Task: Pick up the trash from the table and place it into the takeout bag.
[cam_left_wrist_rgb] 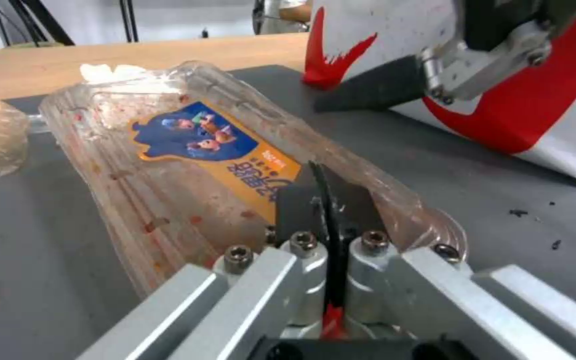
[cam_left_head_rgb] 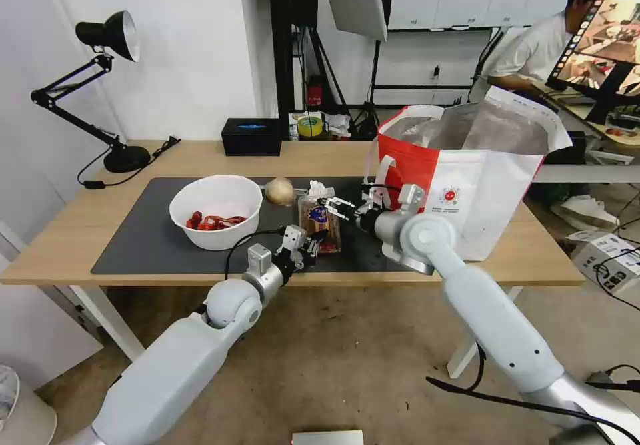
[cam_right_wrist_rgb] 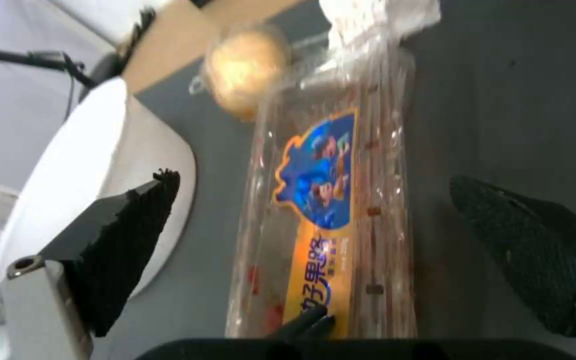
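Observation:
The clear plastic tray (cam_left_head_rgb: 321, 224) with a blue-and-orange label lies on the dark mat (cam_left_head_rgb: 147, 245), a little left of the takeout bag (cam_left_head_rgb: 467, 165). My left gripper (cam_left_head_rgb: 312, 248) is shut on its near edge; the pinch shows in the left wrist view (cam_left_wrist_rgb: 321, 172). My right gripper (cam_left_head_rgb: 337, 206) hovers open over the tray's far half, fingers (cam_right_wrist_rgb: 128, 240) astride the tray (cam_right_wrist_rgb: 328, 200). The white bowl (cam_left_head_rgb: 215, 210) with red scraps stands further left. The tan ball (cam_left_head_rgb: 280, 190) and crumpled tissue (cam_left_head_rgb: 320, 188) lie just behind the tray.
The light-wood table (cam_left_head_rgb: 80, 232) carries a black tissue box (cam_left_head_rgb: 252, 136), a tape roll (cam_left_head_rgb: 310, 125) at the back and a black desk lamp (cam_left_head_rgb: 113, 98) at the far left. The bag's mouth stands open at the table's right end.

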Motion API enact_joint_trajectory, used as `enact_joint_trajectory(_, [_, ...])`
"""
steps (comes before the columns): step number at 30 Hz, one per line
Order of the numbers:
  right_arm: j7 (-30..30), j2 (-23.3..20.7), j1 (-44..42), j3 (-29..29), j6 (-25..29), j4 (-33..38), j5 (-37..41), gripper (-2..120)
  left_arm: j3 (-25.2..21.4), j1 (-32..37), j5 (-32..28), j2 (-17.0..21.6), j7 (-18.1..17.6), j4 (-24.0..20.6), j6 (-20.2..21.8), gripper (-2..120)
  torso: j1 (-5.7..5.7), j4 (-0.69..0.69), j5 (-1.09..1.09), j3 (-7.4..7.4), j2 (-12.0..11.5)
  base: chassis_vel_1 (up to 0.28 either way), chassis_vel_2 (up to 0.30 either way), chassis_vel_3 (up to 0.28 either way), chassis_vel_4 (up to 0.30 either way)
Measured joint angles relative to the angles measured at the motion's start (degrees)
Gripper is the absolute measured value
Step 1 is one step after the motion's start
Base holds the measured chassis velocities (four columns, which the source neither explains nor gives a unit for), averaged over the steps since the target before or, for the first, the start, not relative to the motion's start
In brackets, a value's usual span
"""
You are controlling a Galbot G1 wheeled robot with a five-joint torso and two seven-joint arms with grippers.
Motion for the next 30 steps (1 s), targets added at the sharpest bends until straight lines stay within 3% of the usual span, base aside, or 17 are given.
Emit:
enact_joint_trajectory(8, [0.26,1.17,1.43,-0.93,-4.33,-2.31,1.11,100,-0.03,-0.11,-0.52,0.63,0.26,-0.10,-0.17,0,0.00,0.00,0.00,0.00,0.00,0.000,0.000,0.000,0.000])
enact_joint_trajectory(30, [-2.58,3.41,2.52,-1.20,-6.24,-7.41,-0.32,100,0.54,-0.08,-0.79,0.89,0.52,-0.24,-0.66,0,0.00,-0.01,0.01,0.00,0.00,0.000,0.000,0.000,0.000])
